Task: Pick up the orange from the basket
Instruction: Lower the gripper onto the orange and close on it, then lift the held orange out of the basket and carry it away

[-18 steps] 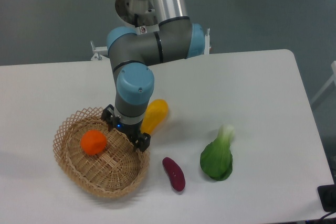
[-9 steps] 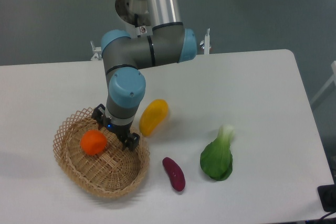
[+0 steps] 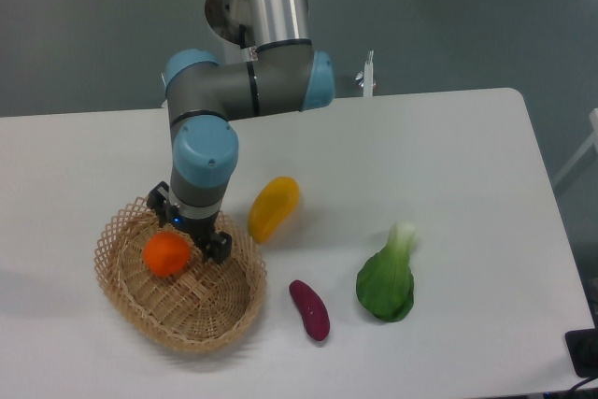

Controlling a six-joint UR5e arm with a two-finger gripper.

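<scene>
Claw [image 3: 188, 232] spread wide over basket [image 3: 126, 301], just beside orange [image 3: 166, 254], holding nothing.

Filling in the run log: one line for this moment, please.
phase: approach | gripper: above basket, beside orange | grasp: none yet

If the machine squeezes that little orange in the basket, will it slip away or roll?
The orange looks round and smooth, so it could probably roll or squirt sideways if pinched off-centre. The basket has a raised woven rim, which would likely stop it rolling far. It looks firm, so it should probably keep its shape in the gripper, whose jaws are wide open here.
</scene>
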